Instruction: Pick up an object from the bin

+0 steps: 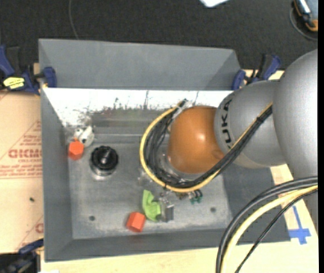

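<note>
**Gripper hanging beside green piece in bin**

The gripper [164, 205] of the grey arm is hanging low over the near middle of the grey metal bin [56, 181], right against a crumpled bright-green soft piece [150, 205]. Whether it is open or closed cannot be told. A small red block [135, 221] is lying just beside the green piece, while a black round knob on a metal disc [103, 159] and a small orange cube [76, 149] are sitting well apart at left.

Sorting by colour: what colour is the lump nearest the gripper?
The lump is bright green; camera view.
</note>
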You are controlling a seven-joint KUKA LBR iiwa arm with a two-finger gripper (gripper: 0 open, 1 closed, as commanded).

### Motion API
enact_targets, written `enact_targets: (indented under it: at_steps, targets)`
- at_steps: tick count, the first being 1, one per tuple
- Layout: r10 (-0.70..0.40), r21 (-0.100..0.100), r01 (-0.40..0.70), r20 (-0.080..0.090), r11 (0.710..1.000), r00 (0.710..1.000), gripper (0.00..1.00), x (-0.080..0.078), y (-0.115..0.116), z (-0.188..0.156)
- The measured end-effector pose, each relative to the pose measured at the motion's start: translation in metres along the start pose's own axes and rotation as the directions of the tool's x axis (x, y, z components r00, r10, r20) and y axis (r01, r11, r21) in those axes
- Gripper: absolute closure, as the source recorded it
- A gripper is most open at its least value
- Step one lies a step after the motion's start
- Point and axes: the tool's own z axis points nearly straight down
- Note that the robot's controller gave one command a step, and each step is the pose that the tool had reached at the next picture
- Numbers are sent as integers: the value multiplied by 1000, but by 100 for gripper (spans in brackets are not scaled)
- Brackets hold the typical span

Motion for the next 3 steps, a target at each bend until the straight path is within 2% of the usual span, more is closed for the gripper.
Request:
enact_targets:
  at_steps: [1, 2, 3]
  targets:
    - [-8, 1, 8, 7, 1000, 1000, 0, -9, -3, -8]
    - [-9, 0, 9, 0, 1000, 1000, 0, 8, -6, -22]
    - [-168, 3, 168, 6, 986, 986, 0, 10, 1, -3]
